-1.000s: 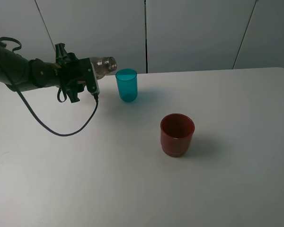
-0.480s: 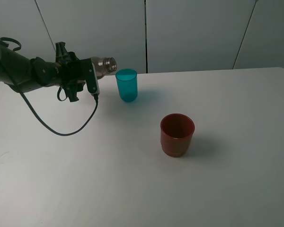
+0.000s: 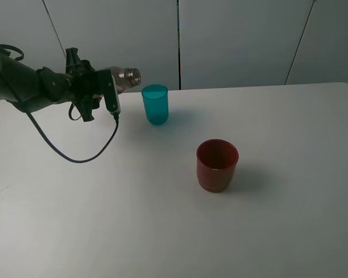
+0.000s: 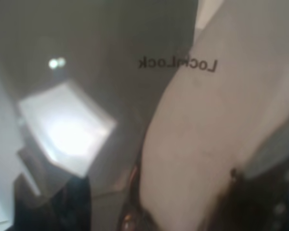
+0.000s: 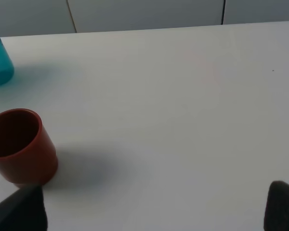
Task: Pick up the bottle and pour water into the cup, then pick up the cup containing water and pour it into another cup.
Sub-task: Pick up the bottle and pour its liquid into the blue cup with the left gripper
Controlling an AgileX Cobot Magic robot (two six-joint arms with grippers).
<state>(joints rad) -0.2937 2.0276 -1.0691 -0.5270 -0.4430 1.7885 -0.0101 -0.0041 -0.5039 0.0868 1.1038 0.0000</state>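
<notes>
A plain white tabletop (image 3: 278, 231) fills the scene, backed by pale grey wall panels (image 3: 238, 40) with thin dark seams. The left pincer (image 3: 106, 90) hangs above the tabletop's far left part, clamped tight on the bottle (image 3: 126, 76), which lies tipped almost level. Its open neck points toward the teal cup (image 3: 155, 105) and sits just beside and slightly above that cup's rim, not touching it. In the left wrist view the bottle's clear wall fills the picture, printed lettering showing on it. A black cable (image 3: 75, 157) loops below the arm. The teal cup stands upright near the far edge. The red cup (image 3: 217, 165) stands upright, nearer and well apart from it. The right pincer (image 5: 149, 210) is spread wide with nothing between its tips, the red cup off to one side of it.
</notes>
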